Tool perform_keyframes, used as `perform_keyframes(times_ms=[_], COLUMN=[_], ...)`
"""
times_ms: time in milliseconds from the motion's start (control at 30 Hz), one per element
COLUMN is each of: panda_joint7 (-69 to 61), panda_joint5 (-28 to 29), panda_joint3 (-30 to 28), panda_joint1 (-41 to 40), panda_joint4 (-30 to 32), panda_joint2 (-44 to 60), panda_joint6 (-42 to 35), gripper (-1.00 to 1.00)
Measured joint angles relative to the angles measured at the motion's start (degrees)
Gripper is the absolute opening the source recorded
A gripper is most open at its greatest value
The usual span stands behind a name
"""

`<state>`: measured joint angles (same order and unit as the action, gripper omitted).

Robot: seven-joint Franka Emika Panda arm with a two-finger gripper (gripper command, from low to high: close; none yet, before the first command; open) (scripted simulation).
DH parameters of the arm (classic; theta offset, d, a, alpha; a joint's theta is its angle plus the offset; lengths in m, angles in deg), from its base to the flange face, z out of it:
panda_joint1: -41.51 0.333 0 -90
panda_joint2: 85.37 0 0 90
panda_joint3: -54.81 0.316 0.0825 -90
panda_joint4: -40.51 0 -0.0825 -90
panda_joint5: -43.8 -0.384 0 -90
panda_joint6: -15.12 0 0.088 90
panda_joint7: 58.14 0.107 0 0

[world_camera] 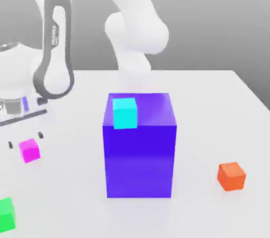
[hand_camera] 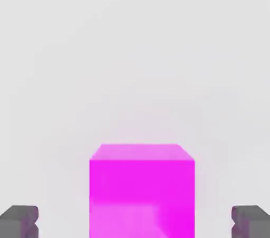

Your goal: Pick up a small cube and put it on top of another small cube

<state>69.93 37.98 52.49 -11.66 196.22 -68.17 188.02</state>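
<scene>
The small cube (world_camera: 30,150), bright magenta, rests on the white table near the exterior view's left edge. My gripper (world_camera: 25,140) hangs low over it, open, with one dark fingertip (world_camera: 10,144) on each side of the cube. In the hand view the magenta cube (hand_camera: 141,189) sits between the two grey fingertips (hand_camera: 20,221), with a clear gap on both sides, so nothing is gripped. A small cyan cube (world_camera: 125,113) sits on top of the big blue-purple block (world_camera: 140,158) in the middle of the table.
A small orange cube (world_camera: 231,175) lies at the exterior view's right, beside the block. At the lower left corner sits a small green cube (world_camera: 6,213). The arm's white links (world_camera: 134,31) rise behind the block.
</scene>
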Motion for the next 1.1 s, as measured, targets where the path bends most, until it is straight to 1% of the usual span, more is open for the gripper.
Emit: perform_keyframes(times_ms=[33, 267, 367, 467, 500, 600, 967, 1033, 1100], panda_joint7=[-0.12, -0.07, 0.98, 2.77, 2.75, 1.22, -5.78, -5.78, -5.28], panda_joint5=[-0.13, -0.11, 1.17, 3.66, 4.24, 5.33, 9.05, 9.84, 10.77], panda_joint3=[0.29, 0.29, -0.86, -1.77, -1.52, 0.51, 9.08, 9.13, 8.66], panda_joint1=[-0.27, -0.27, 0.59, 0.91, 1.31, 3.3, 11.21, 11.97, 12.54], panda_joint4=[-0.19, -0.15, 0.83, 2.03, 1.28, -3.67, -25.84, -27.4, -27.98], panda_joint2=[1.06, 0.81, -4.3, -10.38, -11.05, -9.88, -1.45, 1.7, 5.61], panda_joint6=[0.85, 0.79, -3.33, -8.22, -9.73, -13.85, -27.46, -25.73, -22.42], gripper=[-1.0, -1.0, -1.0, -1.0, -1.0, -1.0, -1.0, -1.0, -1.0])
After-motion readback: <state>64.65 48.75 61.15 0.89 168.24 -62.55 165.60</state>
